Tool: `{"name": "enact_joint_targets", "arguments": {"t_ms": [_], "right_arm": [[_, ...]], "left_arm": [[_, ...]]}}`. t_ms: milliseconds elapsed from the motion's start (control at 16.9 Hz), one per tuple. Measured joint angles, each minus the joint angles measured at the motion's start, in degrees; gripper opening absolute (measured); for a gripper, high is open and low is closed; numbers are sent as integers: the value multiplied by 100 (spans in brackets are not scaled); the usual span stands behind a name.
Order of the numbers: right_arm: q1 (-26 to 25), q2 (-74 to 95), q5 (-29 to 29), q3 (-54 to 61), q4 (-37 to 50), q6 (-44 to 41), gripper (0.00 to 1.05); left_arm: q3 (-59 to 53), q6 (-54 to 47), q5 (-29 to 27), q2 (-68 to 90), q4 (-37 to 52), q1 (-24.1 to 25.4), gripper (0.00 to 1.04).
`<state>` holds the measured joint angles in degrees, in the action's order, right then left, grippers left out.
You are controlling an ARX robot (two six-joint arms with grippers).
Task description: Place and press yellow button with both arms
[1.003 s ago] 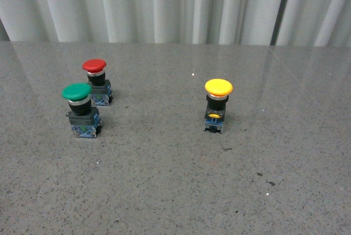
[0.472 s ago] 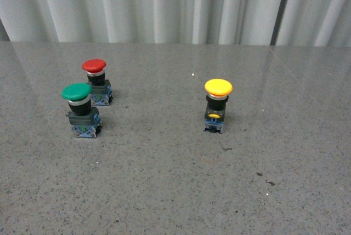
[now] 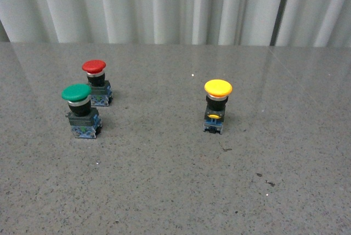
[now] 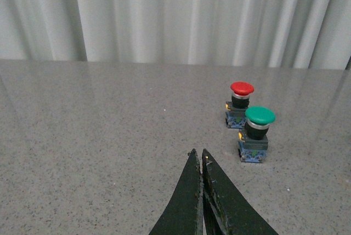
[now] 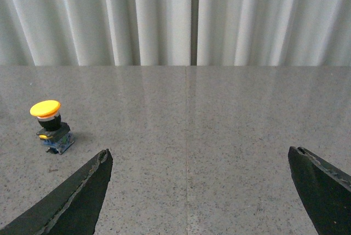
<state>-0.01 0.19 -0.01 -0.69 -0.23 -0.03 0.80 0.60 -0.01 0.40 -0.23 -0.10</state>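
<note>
The yellow button (image 3: 218,105) stands upright on the grey stone table, right of centre in the front view, with a yellow cap, black neck and blue-grey base. It also shows in the right wrist view (image 5: 51,127), well off to one side of my right gripper (image 5: 197,155), which is open wide and empty above bare table. My left gripper (image 4: 198,154) is shut on nothing, its two black fingers pressed together, some way short of the green and red buttons. Neither arm shows in the front view.
A green-capped button (image 3: 81,110) and a red-capped button (image 3: 96,82) stand close together at the left of the table; both also show in the left wrist view, green (image 4: 255,134) and red (image 4: 239,104). White pleated curtains (image 3: 175,5) hang behind the table's far edge.
</note>
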Motion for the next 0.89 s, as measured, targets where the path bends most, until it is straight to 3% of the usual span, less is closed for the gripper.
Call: {"name": "enact_joint_targets", "arguments": {"t_ms": [177, 649, 767, 885], "right_arm": [[0, 2, 0, 0, 0, 0, 98], [0, 2, 0, 0, 0, 0, 98], [0, 2, 0, 0, 0, 0, 98], [0, 2, 0, 0, 0, 0, 98]], "left_arm": [[0, 2, 0, 0, 2, -2, 4], [0, 0, -2, 0, 2, -2, 94], [0, -2, -2, 0, 2, 0, 100], [0, -2, -2, 0, 2, 0, 98]]}}
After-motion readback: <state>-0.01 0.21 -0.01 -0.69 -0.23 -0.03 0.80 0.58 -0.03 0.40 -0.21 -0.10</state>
